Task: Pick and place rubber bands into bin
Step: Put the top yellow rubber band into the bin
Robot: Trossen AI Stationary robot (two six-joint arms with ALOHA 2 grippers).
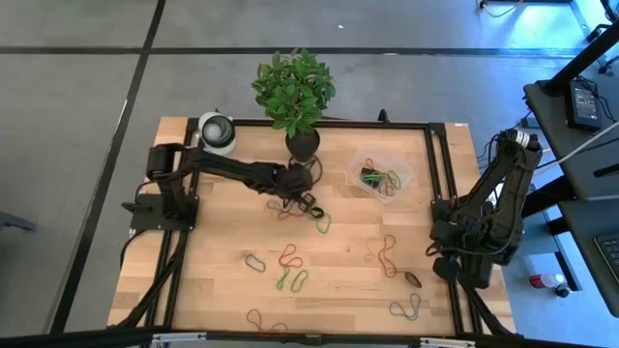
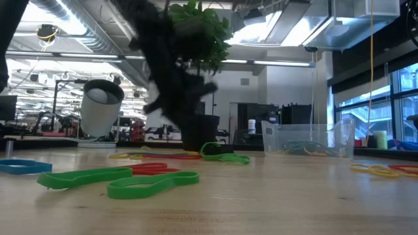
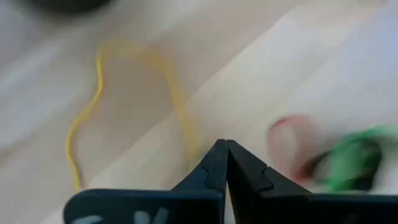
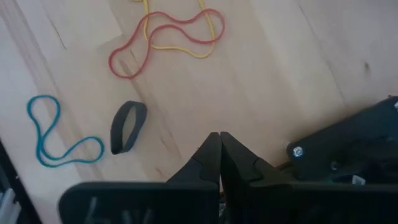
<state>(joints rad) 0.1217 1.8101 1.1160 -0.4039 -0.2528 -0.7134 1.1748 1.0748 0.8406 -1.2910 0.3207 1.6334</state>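
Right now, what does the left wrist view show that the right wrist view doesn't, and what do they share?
Only the left wrist view: the left pincer shut, its tips just over a yellow rubber band, with blurred red and green bands beside it. Whether it has caught the yellow band cannot be told.
Only the right wrist view: the right pincer shut on nothing, above a black band, a blue band and a red band lying over a yellow one.
Both: loose bands on the wooden table; neither shows the bin.
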